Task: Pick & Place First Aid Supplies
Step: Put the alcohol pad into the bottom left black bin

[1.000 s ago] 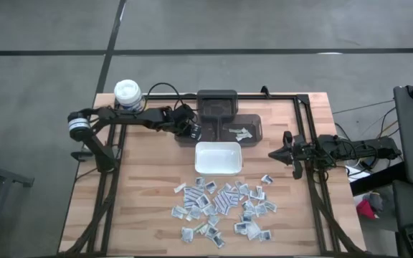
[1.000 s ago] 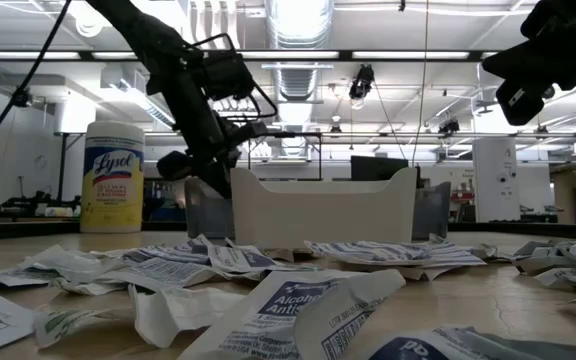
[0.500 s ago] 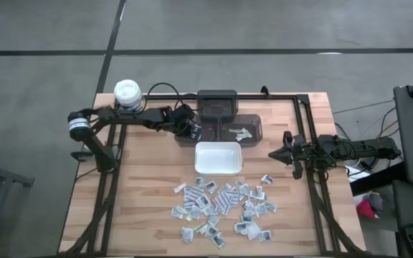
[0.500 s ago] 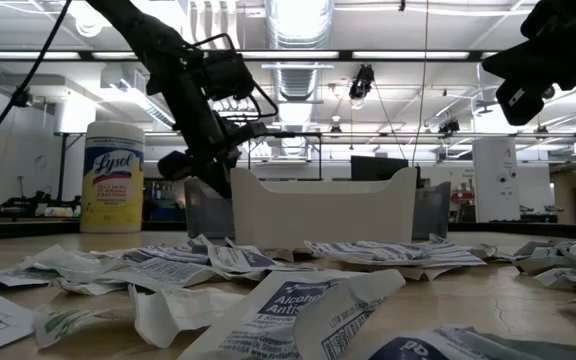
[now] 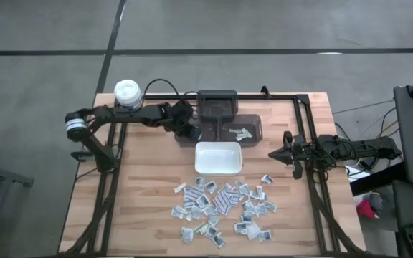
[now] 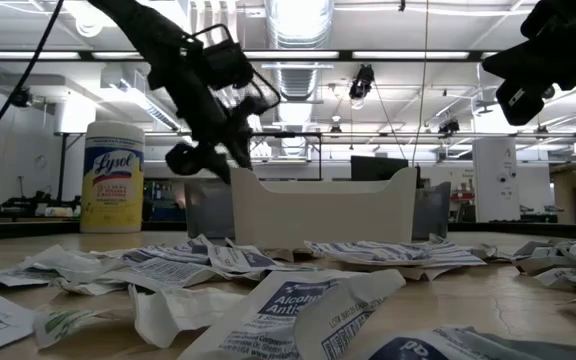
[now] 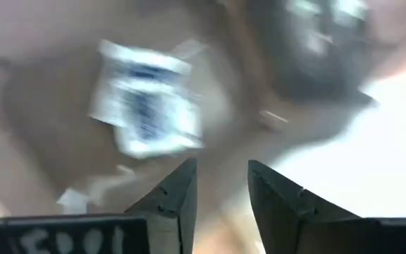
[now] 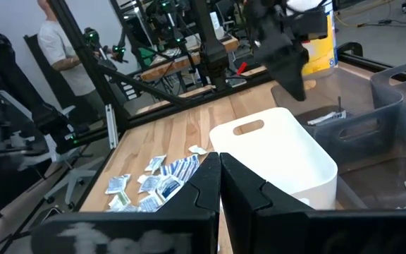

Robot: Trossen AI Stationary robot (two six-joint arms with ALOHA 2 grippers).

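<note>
wooden table [image 5: 149, 186]: packet [image 7: 146, 106] just beyond parted left gripper [image 7: 220, 190].

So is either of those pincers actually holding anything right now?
No. The left pincer is open over the dark bin, with a packet loose below it. The right pincer is shut on nothing.

Yellow canister [image 5: 127, 93] at the table's [image 5: 149, 186] corner — white tray [image 5: 218, 158] mid-table.
</note>
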